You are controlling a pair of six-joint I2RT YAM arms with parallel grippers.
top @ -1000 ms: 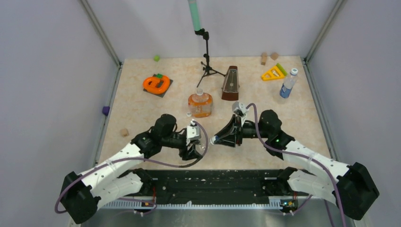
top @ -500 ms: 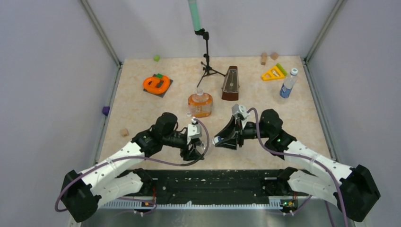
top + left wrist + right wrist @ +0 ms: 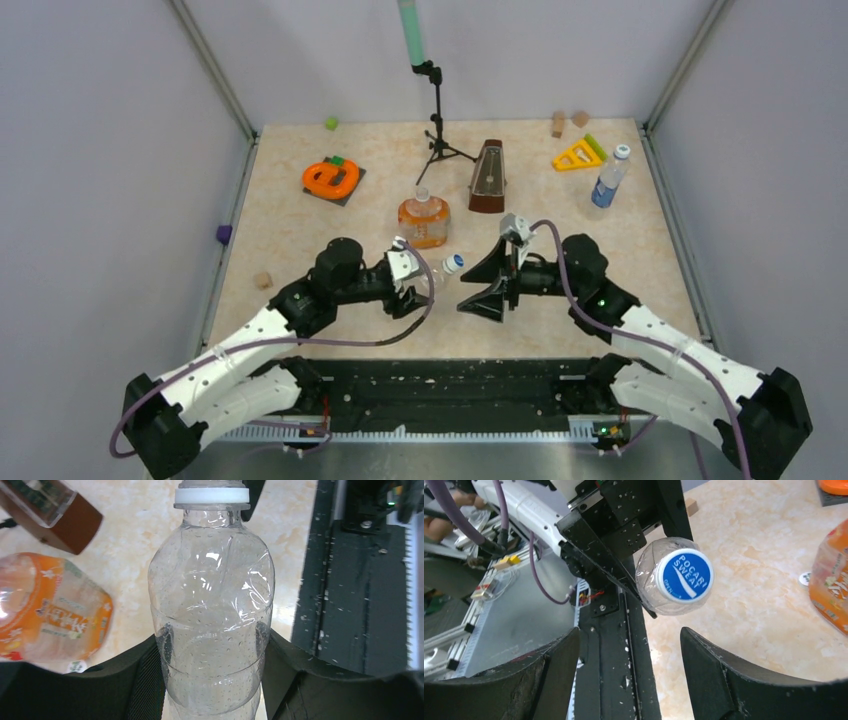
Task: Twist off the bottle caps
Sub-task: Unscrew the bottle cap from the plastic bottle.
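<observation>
Blue cap (image 3: pixel 685 575) remained on the clear bottle (image 3: pixel 212 615), clasped by the left pincer (image 3: pixel 212 652); the right pincer (image 3: pixel 629 640) had just released it and backed off, probably to regrip.

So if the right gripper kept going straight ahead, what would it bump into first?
Most likely the blue cap on the clear bottle held by the left gripper. The open right gripper points right at it, though how far away it is is unclear.

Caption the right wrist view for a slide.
Open right jaws face the blue Pocari Sweat cap on a clear bottle clamped in the left jaws.
</observation>
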